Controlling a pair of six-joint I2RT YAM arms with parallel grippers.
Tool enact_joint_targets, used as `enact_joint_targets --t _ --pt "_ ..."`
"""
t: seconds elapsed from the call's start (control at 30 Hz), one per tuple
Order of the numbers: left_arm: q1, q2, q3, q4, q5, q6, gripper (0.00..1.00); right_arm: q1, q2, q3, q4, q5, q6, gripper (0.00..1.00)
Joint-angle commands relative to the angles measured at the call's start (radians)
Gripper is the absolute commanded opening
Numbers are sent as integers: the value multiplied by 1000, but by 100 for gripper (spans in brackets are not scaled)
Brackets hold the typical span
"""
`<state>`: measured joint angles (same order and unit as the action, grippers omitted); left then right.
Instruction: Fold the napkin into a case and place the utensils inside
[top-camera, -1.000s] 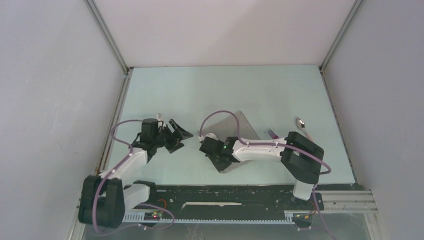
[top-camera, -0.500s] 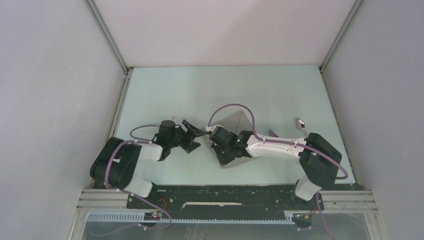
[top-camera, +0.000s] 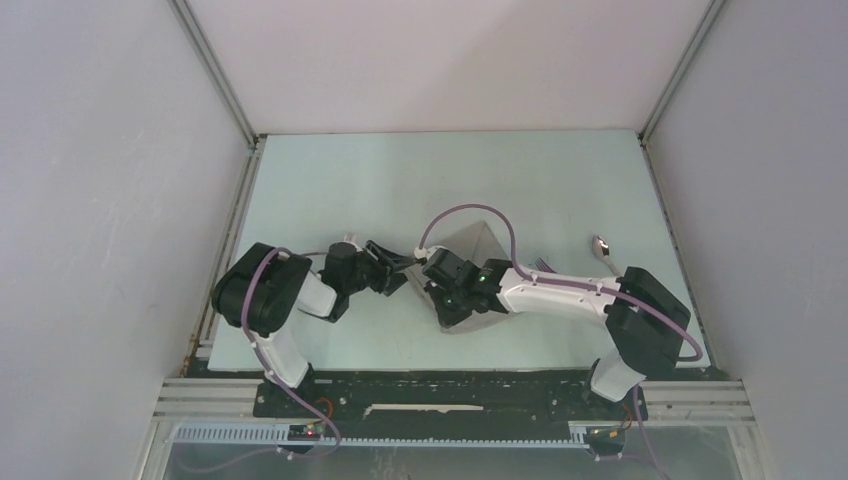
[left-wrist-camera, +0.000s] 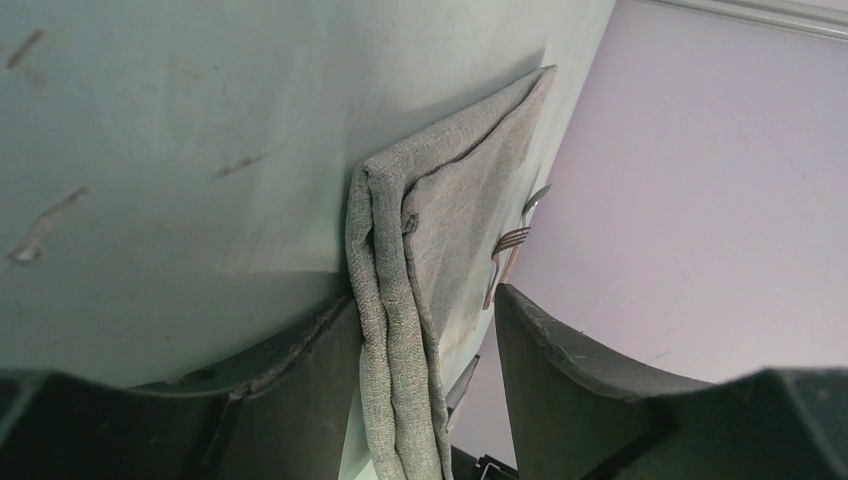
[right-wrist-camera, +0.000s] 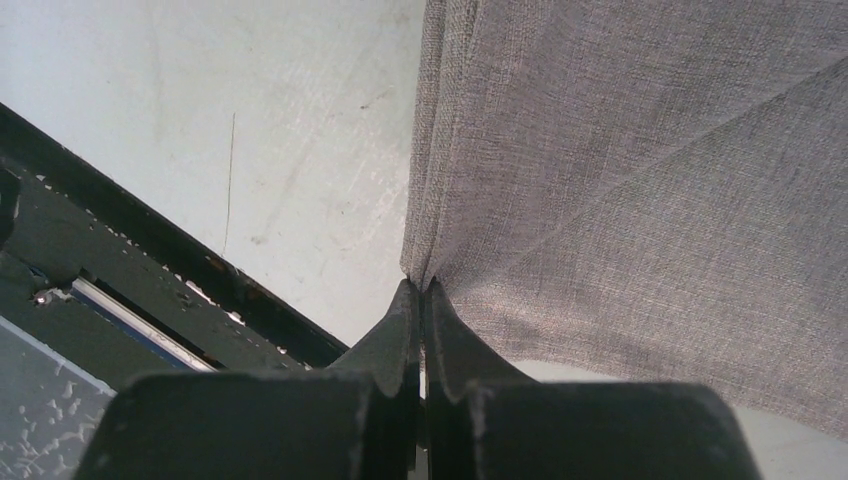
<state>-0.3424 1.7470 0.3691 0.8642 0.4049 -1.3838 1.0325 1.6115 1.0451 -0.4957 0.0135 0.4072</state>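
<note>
The grey-beige napkin (top-camera: 478, 245) lies folded into a layered four-sided shape on the pale table; a narrow case is not in view. My left gripper (top-camera: 400, 268) is open astride the napkin's (left-wrist-camera: 400, 330) folded left edge. Its left finger (left-wrist-camera: 300, 370) touches the cloth and its right finger (left-wrist-camera: 560, 370) stands apart from it. My right gripper (top-camera: 438, 298) is shut, pinching the napkin's (right-wrist-camera: 620, 150) near left edge at its tips (right-wrist-camera: 420, 287). The fork (top-camera: 545, 265) and spoon (top-camera: 603, 247) lie to the right of the napkin. The fork's tines (left-wrist-camera: 512, 238) show past the cloth.
The black mounting rail (right-wrist-camera: 150, 265) runs along the table's near edge, close behind my right gripper. Grey walls (top-camera: 120, 200) enclose the table on the left, right and back. My right arm (top-camera: 560, 290) stretches over the napkin's right side.
My left arm has swung right, bringing its gripper from the left of the table to the napkin's left edge, and its jaws have narrowed. My right gripper stays pinched on the cloth.
</note>
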Motion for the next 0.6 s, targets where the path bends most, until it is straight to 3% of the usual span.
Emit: enact_joint_targets --t 0.0,0.13,0.37,0.5,0.57 --pt "-8 19 -26 -2 -85 26 61 -15 -54 -4 29 -3 -22 0" --pt "-20 -48 10 -169 -133 107 61 -18 -70 -4 31 -3 -24 0" --pt "-21 -35 47 -168 -129 106 44 -19 -68 -4 34 -32 -31 0" --pt "-17 -53 65 -183 -141 127 26 -13 -64 -5 57 -36 -32 0" --pt "-3 -75 71 -204 -136 133 13 -5 -61 2 62 -44 -30 0"
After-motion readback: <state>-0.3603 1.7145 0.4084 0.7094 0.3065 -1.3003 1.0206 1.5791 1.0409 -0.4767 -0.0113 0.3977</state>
